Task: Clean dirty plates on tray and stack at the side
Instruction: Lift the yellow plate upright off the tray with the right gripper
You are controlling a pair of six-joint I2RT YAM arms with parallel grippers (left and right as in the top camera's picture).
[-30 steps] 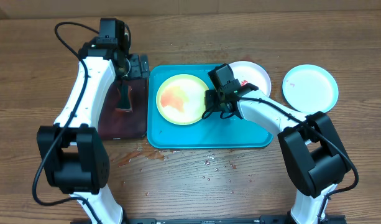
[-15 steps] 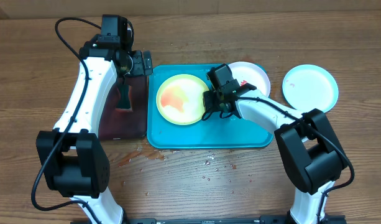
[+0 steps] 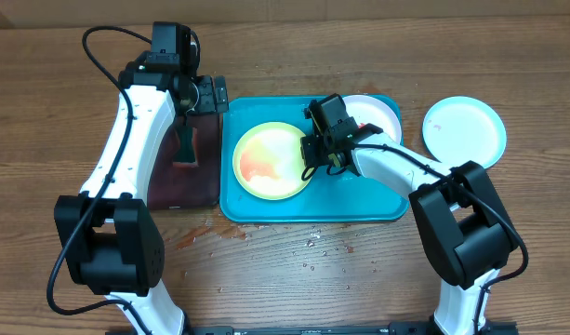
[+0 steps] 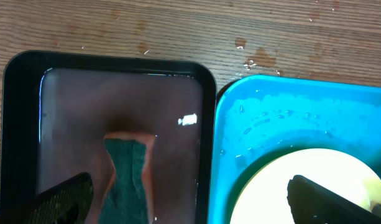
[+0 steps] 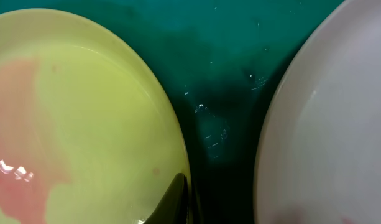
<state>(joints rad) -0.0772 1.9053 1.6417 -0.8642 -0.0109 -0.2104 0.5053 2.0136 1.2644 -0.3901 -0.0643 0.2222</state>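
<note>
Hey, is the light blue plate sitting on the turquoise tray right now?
No, the light blue plate lies on the wooden table, off the right side of the turquoise tray.

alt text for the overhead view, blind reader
The right pincer grips the rim of a sauce-smeared pale green plate on a turquoise tray. A white plate sits at the tray's top right corner, a light blue plate on the table beside it.

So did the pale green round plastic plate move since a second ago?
Yes. The pale green round plastic plate slid toward the near rim of the turquoise plastic tray, the right gripper shut on its edge.
</note>
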